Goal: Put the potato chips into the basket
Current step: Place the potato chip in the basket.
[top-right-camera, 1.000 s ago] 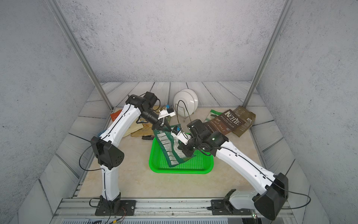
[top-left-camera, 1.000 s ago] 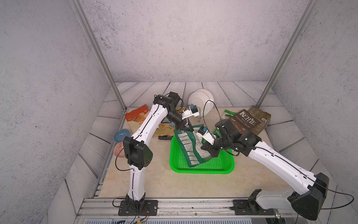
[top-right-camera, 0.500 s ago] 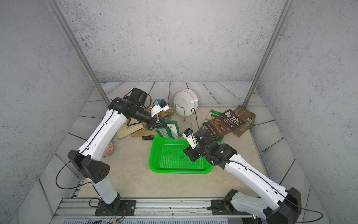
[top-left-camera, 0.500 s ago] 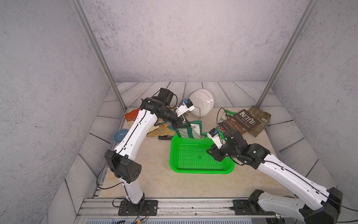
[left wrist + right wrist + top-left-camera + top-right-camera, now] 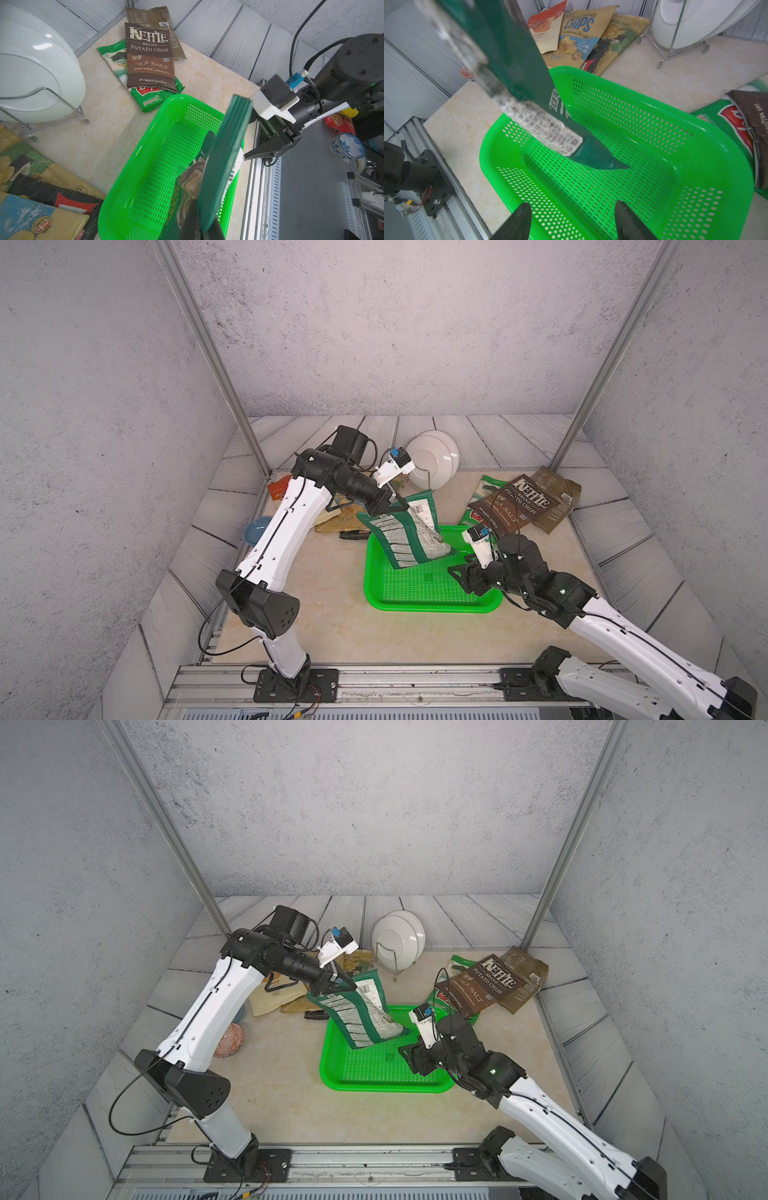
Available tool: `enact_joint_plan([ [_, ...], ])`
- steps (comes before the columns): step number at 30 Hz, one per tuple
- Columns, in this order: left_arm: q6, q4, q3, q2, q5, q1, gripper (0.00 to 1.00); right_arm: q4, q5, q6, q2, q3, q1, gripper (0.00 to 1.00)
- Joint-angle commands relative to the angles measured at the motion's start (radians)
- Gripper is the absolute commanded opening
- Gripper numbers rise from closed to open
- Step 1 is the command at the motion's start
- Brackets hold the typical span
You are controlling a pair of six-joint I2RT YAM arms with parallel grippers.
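Over basket (image 5: 415,606): left gripper (image 5: 390,506) clamps green bag (image 5: 409,539) top edge; bag slants down-right toward right gripper (image 5: 461,580), spread wide, empty.

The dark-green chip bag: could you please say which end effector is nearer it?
Left: the left end effector grips the dark-green chip bag by its top; the right end effector hangs open beside its lower corner.
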Motion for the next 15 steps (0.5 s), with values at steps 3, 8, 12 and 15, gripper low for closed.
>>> enact_joint_plan([
  [3, 0.006, -0.044, 0.044, -0.056, 0.093, 0.003, 0.00, 0.072, -0.106, 0.077, -0.028, -0.032, -0.062, 0.68],
  [8, 0.027, -0.088, 0.079, -0.069, 0.099, 0.003, 0.00, 0.190, -0.292, 0.137, -0.026, -0.088, -0.180, 0.68],
  [12, 0.036, -0.115, 0.112, -0.073, 0.094, 0.003, 0.00, 0.280, -0.392, 0.162, 0.010, -0.117, -0.235, 0.68],
  [15, 0.028, -0.117, 0.121, -0.080, 0.099, 0.003, 0.00, 0.340, -0.478, 0.161, 0.027, -0.128, -0.237, 0.67],
])
